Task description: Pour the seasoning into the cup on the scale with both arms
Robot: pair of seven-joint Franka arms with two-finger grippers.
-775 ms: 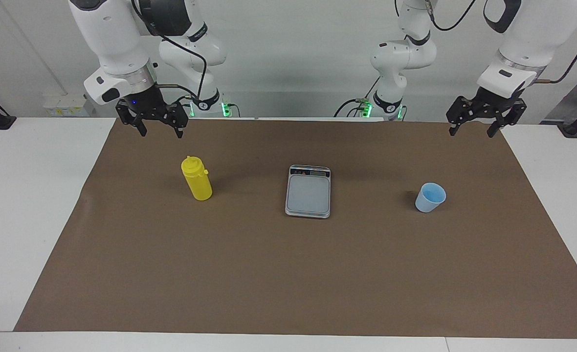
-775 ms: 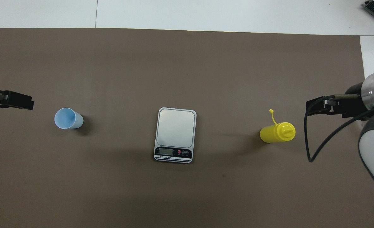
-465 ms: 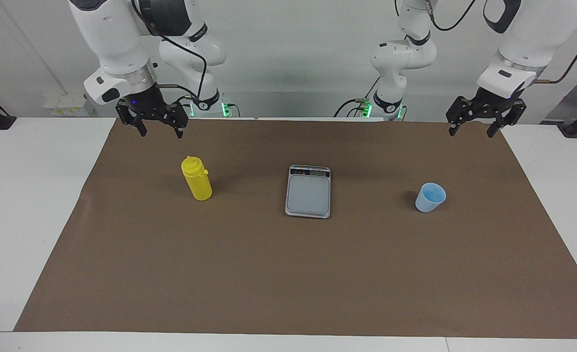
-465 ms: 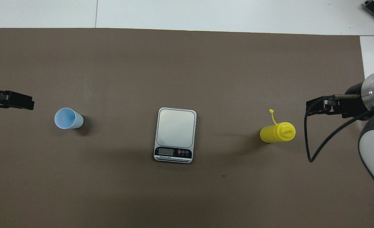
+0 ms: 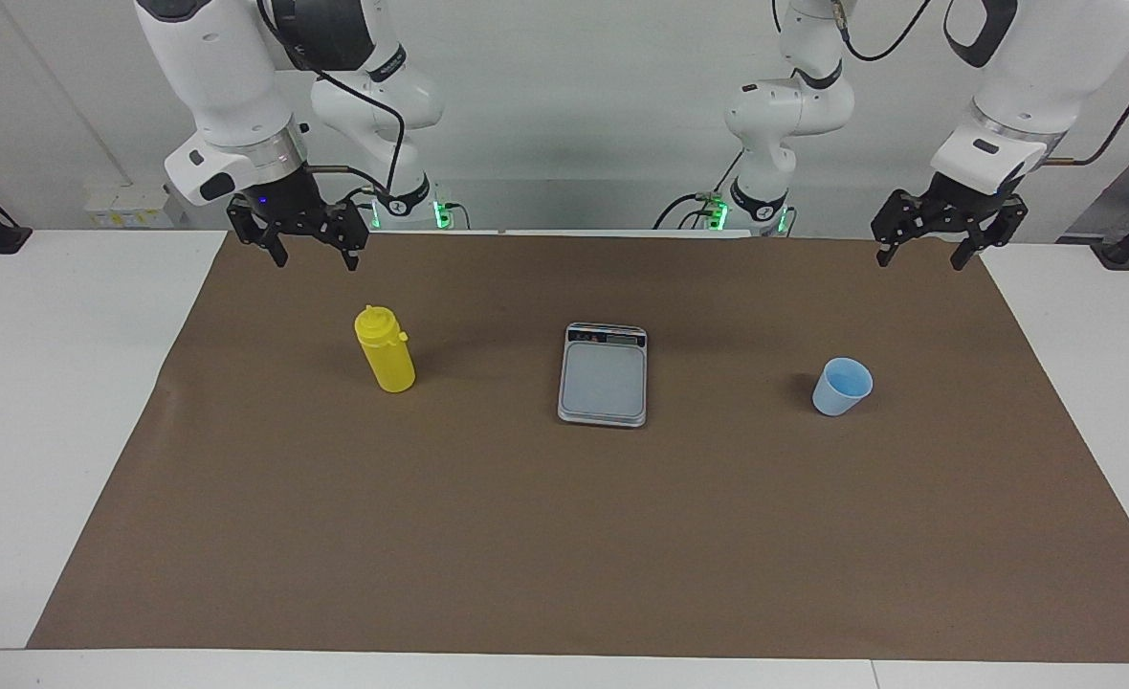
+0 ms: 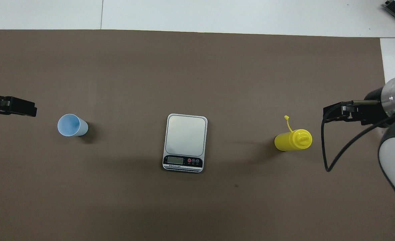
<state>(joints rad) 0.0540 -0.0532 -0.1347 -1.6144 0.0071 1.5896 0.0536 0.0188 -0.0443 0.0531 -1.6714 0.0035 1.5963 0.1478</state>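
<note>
**Both grippers raised, bottle and cup untouched on the mat**

The right gripper (image 5: pixel 310 258) hangs in the air with its fingers spread and nothing between them, over the brown mat (image 5: pixel 564 536), well in from the edge nearest the robots, toward the right arm's end of the table. The seasoning (image 5: pixel 385 350) stands upright on the mat, apart from that gripper and about as far from the robots as the spot beneath it — its small lid dangles on a tether.

The left gripper (image 5: pixel 924 256) also hangs parted and empty, over the mat at the left arm's end. The cup (image 5: pixel 842 387) stands upright, well apart from it.

Between bottle and cup lies the scale (image 5: pixel 603 375) — platform bare, display strip toward the robots.
</note>
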